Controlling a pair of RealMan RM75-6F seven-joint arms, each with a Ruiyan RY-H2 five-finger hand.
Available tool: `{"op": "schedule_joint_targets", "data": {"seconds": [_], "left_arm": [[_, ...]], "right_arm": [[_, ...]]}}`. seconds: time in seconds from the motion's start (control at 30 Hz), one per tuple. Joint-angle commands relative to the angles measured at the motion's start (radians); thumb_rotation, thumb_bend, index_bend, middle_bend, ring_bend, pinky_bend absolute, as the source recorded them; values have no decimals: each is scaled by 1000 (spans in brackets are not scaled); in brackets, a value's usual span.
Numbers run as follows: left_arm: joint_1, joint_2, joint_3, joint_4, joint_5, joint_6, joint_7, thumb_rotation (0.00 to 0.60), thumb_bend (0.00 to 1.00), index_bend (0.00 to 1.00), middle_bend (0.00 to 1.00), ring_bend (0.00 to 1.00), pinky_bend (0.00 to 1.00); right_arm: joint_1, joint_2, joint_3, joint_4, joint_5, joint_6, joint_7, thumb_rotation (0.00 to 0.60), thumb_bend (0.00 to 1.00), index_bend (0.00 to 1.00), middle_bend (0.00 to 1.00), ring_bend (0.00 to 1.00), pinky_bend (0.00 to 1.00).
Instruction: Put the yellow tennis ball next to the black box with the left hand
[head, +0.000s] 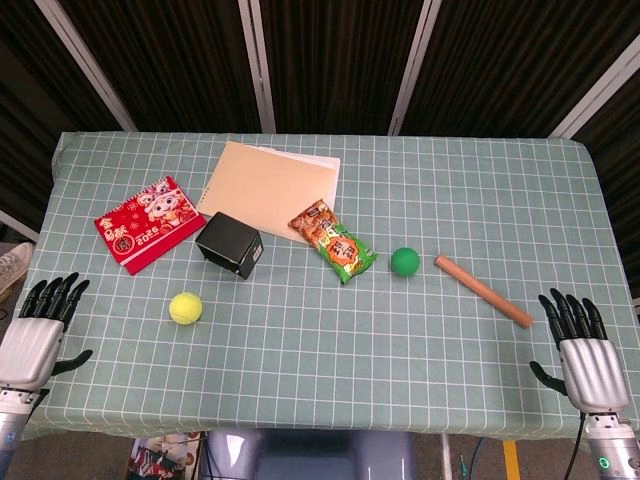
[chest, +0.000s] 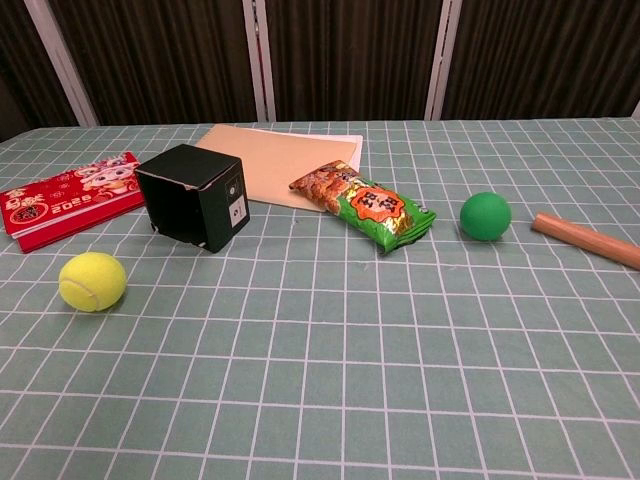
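The yellow tennis ball (head: 185, 308) (chest: 92, 281) lies on the green checked tablecloth, a short way in front of and to the left of the black box (head: 230, 245) (chest: 193, 196). Ball and box are apart. My left hand (head: 42, 329) hovers at the table's near left edge, fingers spread and holding nothing, well left of the ball. My right hand (head: 580, 350) is at the near right edge, also spread and empty. Neither hand shows in the chest view.
A red booklet (head: 150, 222) (chest: 68, 198) lies left of the box, a tan folder (head: 270, 188) (chest: 280, 162) behind it. To the right are a snack packet (head: 333, 241) (chest: 365, 205), a green ball (head: 405, 261) (chest: 485, 216) and a wooden stick (head: 483, 290) (chest: 585, 239).
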Motion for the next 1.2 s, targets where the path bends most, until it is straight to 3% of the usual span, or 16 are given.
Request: {"op": "schedule_joint_targets", "data": {"seconds": [0.03, 0.27, 0.4, 0.57, 0.8, 1.2], "left_arm": [[-7, 5, 2, -14, -18, -22, 17, 600, 101, 0, 0, 0, 0], [-16, -5, 10, -21, -14, -42, 41, 600, 117, 19, 24, 7, 17], [-28, -16, 26, -3, 30, -51, 26, 600, 285, 307, 333, 286, 406], [-36, -30, 67, 61, 99, -63, 29, 600, 341, 470, 510, 495, 578], [-71, -77, 123, 165, 187, -128, 16, 600, 354, 517, 566, 556, 597], [-165, -165, 77, 208, 165, -259, 113, 600, 349, 520, 565, 554, 597]], "right_arm": [[1, 3, -2, -9, 4, -4, -10, 600, 233, 0, 0, 0, 0], [1, 3, -4, -6, 4, -7, -9, 600, 233, 0, 0, 0, 0], [-6, 7, -3, -3, 5, 3, -2, 600, 233, 0, 0, 0, 0], [-10, 9, -3, 1, 14, 3, -1, 600, 232, 0, 0, 0, 0], [-10, 11, -2, 1, 21, -1, 2, 600, 233, 0, 0, 0, 0], [-15, 27, 5, 2, 25, 9, 41, 600, 232, 0, 0, 0, 0]]}}
